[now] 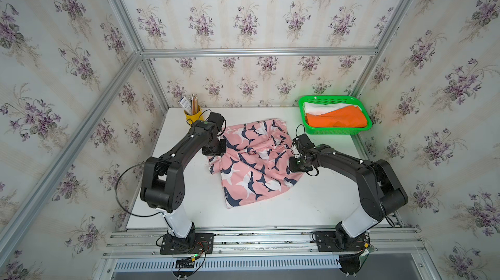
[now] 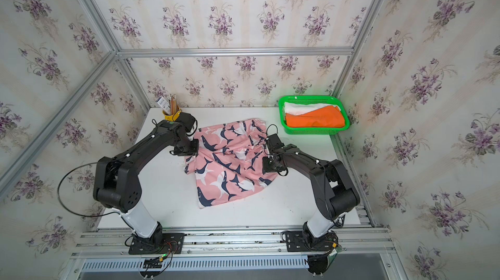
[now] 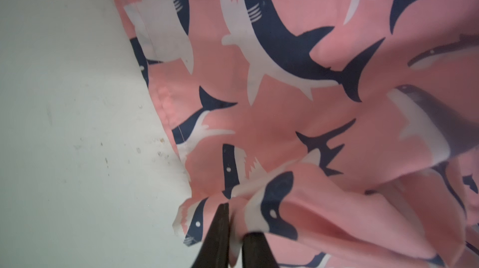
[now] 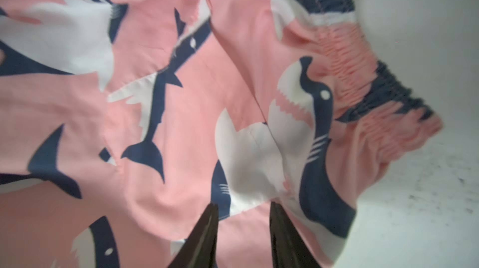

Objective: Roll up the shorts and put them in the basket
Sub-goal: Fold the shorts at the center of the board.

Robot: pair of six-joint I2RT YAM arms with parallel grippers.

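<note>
My left fingers (image 3: 234, 217) are pressed almost together on a fold at the edge of the pink shorts (image 1: 249, 167), so a small flap of the shark-patterned cloth is pinched between them. That pinch sits at the side of the garment nearest my left arm, just above the bare white counter (image 1: 311, 205).

My right fingers (image 4: 243, 209) stand partway apart at the opposite side. Cloth lies smooth in the gap between them, close to the gathered elastic waistband (image 4: 363, 77). I cannot tell whether they clamp that cloth or only rest against it.

The pink shorts lie rumpled in the middle of the counter, between my two arms. They are spread wide rather than rolled, with one leg reaching toward the near edge.

At the far right corner a green basket (image 1: 335, 98) holds the orange shorts (image 1: 338, 119), lying partly over the white shorts (image 1: 322, 108). A yellow cup (image 1: 192, 115) of pencils stands at the far left, just behind my left wrist.
</note>
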